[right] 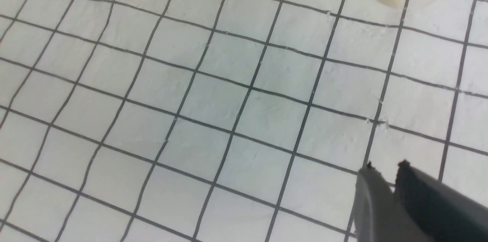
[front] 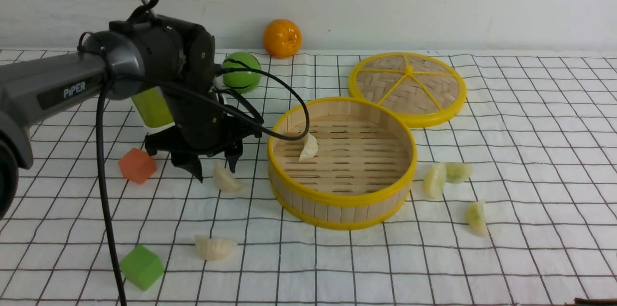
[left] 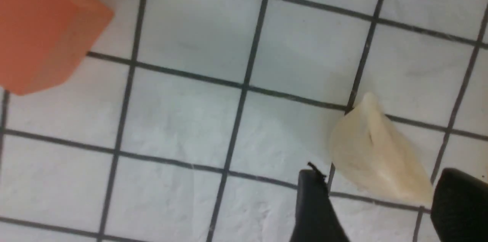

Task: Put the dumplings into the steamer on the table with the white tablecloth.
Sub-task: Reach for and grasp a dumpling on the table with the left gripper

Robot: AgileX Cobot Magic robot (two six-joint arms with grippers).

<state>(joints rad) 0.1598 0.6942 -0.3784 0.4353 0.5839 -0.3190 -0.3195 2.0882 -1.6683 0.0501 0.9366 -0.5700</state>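
Far left, an orange cube and a green cube are sitting on the white tablecloth. The left gripper is hanging low at about 9 o'clock from the steamer. Its jaws are spread wide and gripping nothing, with the fingertips either side of a cream dumpling lying on the cloth. A second cream dumpling is lying around 8 o'clock, and a third dumpling is leaning inside on the slats. The lid is lying flat at 1 o'clock. Three greenish dumplings are sitting at 3 to 4 o'clock. The right gripper is only showing on its wrist cam, fingers pinched together, empty.
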